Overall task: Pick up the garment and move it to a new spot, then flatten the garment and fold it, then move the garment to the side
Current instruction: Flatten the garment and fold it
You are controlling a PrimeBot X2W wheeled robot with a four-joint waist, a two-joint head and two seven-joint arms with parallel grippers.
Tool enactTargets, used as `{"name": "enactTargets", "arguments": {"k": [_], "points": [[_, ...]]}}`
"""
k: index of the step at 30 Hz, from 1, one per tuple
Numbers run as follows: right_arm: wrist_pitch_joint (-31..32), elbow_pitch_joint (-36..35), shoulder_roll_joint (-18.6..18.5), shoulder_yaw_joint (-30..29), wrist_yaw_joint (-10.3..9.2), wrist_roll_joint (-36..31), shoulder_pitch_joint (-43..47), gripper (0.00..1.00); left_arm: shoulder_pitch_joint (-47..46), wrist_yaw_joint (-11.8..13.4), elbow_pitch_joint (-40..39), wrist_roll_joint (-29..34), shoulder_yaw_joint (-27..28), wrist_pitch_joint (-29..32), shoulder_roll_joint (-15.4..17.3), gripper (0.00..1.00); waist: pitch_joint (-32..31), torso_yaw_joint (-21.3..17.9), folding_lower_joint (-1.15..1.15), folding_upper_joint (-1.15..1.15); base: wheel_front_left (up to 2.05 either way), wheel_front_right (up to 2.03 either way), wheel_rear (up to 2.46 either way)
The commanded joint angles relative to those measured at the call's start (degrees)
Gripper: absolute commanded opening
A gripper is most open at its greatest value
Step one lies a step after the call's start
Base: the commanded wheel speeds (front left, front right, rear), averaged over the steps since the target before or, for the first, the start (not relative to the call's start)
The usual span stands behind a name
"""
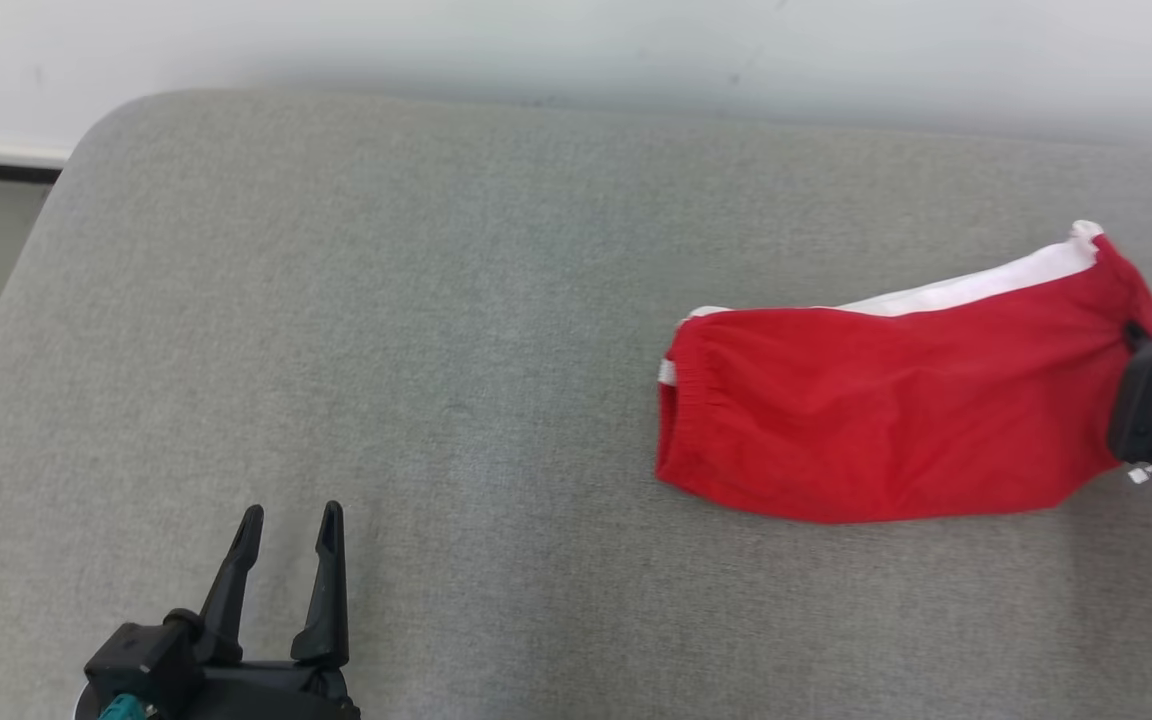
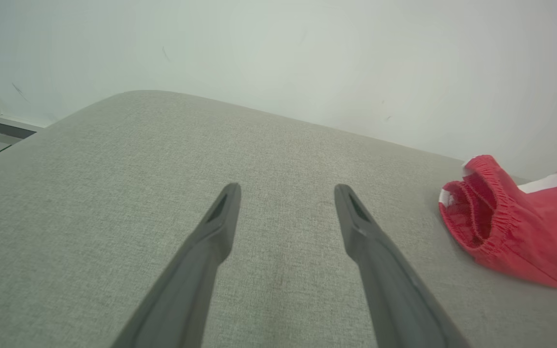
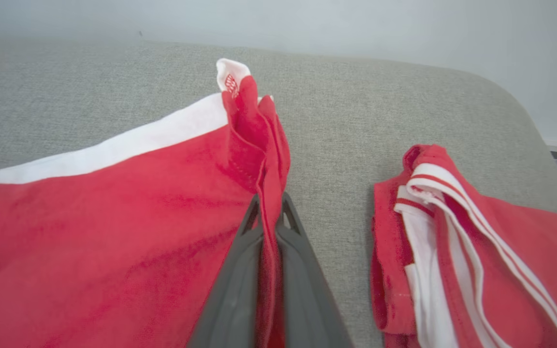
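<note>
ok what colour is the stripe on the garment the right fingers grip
White; the stripe shows best in right wrist view.

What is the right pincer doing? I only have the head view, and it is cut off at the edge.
Observer: The right pincer is shut on an edge of the garment, a red fold pinched between its fingers.
Operator: Anything past the right border?
Observer: A second garment, red with white stripes, lies bunched beside the first, apart from it.
Operator: And the other end?
Observer: Its elastic opening gapes, its inside showing in the left wrist view.

Garment on cushion, far right
</note>
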Motion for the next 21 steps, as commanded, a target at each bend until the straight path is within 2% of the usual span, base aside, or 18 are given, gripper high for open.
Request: {"name": "enactTargets", "arguments": {"k": [1, 5, 8, 14, 21], "points": [[-0.7, -0.2, -1.0, -0.4, -0.2, -1.6, 1.0, 0.0, 0.8, 0.1, 0.1, 0.3, 0.0, -0.2, 0.0, 1.0, -1.6, -1.6, 0.0, 0.0, 0.0, 0.0, 0.0], [-0.9, -1.8, -1.5, -1.6, -0.19, -5.6, 1.6, 0.0, 1.3, 0.0, 0.6, -0.1, -0.1, -0.2, -0.1, 1.0, -3.1, -2.9, 0.0, 0.0, 0.0, 0.0, 0.0], [0.0, -4.3, -0.2, -1.7, -0.19, -9.3, 2.1, 0.0, 1.6, 0.2, 0.9, -0.9, -0.6, -0.2, -0.1, 1.0, -4.2, -3.9, 0.0, 0.0, 0.0, 0.0, 0.0], [5.8, -13.2, 6.0, -0.2, -0.19, -13.4, 4.4, 0.0, 2.4, 0.6, 1.7, -1.6, -2.3, -0.2, -0.1, 1.0, -6.2, -5.0, 0.0, 0.0, 0.0, 0.0, 0.0], [14.8, -23.2, 13.4, 4.6, -0.19, -13.4, 7.2, 0.0, 2.0, 1.3, 1.7, -2.4, -3.6, -0.2, -0.1, 1.0, -6.5, -4.9, 0.0, 0.0, 0.0, 0.0, 0.0]]}}
